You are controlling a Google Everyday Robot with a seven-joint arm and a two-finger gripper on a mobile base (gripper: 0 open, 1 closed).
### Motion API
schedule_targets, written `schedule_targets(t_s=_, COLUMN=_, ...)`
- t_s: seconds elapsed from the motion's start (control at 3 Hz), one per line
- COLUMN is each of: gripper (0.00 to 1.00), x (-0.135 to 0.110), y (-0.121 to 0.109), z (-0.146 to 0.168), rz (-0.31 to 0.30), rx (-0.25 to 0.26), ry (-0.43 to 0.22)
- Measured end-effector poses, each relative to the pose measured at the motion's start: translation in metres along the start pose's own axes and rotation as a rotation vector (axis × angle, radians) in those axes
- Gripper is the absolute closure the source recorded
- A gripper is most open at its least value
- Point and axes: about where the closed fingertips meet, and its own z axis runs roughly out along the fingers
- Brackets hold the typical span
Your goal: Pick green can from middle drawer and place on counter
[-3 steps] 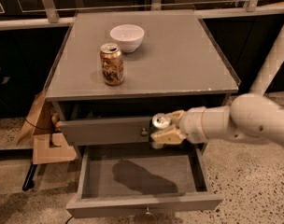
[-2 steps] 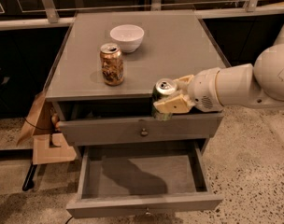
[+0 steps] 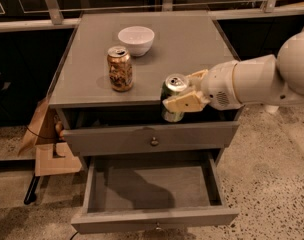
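Note:
My gripper (image 3: pixel 184 96) is shut on the green can (image 3: pixel 174 86), a dark-green can with a silver top and pull tab. It holds the can upright at the front edge of the counter (image 3: pixel 192 49), right of centre, with the can's bottom below the counter's top surface. My white arm reaches in from the right. The middle drawer (image 3: pixel 152 189) is pulled wide open below and holds nothing I can see. The drawer above it (image 3: pixel 152 140) is nearly shut.
A gold-brown patterned can (image 3: pixel 120 68) stands on the counter at the front left. A white bowl (image 3: pixel 136 40) sits behind it. A cardboard box (image 3: pixel 44 144) lies on the floor to the cabinet's left. A rail runs along the back.
My gripper has lifted the green can from in front of the upper drawer up to the counter's front edge. The arm has risen with it.

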Motion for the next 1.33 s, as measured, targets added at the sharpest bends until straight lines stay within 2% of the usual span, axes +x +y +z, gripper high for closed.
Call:
schedule_targets(t_s=0.33, gripper=1.0, x=-0.029, y=-0.01, z=-0.013, rz=0.01, rx=0.03, ry=0.002)
schedule_targets(t_s=0.67, gripper=1.0, x=-0.047, y=-0.034, z=-0.012, rz=0.025, rx=0.055, ry=-0.003)
schedule_targets(t_s=1.33, gripper=1.0, x=-0.06, y=-0.082, z=0.013, rz=0.083, rx=0.063, ry=-0.02)
